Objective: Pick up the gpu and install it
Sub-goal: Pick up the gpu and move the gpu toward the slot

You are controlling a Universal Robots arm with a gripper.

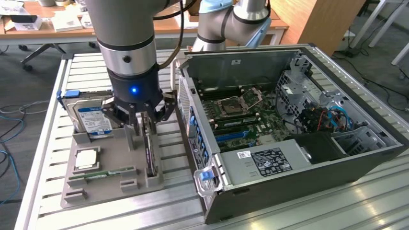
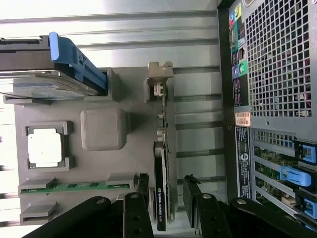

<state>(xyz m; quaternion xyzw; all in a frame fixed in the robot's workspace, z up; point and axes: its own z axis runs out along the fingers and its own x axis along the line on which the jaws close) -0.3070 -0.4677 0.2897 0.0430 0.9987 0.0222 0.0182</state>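
The gpu stands on edge in a slot of the grey holder tray, its fan side and label facing one finger. My gripper is open and straddles the card, one fingertip on the fan side and the other on the far side, with a gap showing on that side. In the exterior view the gripper hangs straight down over the gpu at the tray's right edge, just left of the open computer case.
In the same tray stand a silver hard drive with a blue clip, a processor chip and a green memory stick. Inside the case lies the motherboard with blue slots. Everything rests on a slatted metal table.
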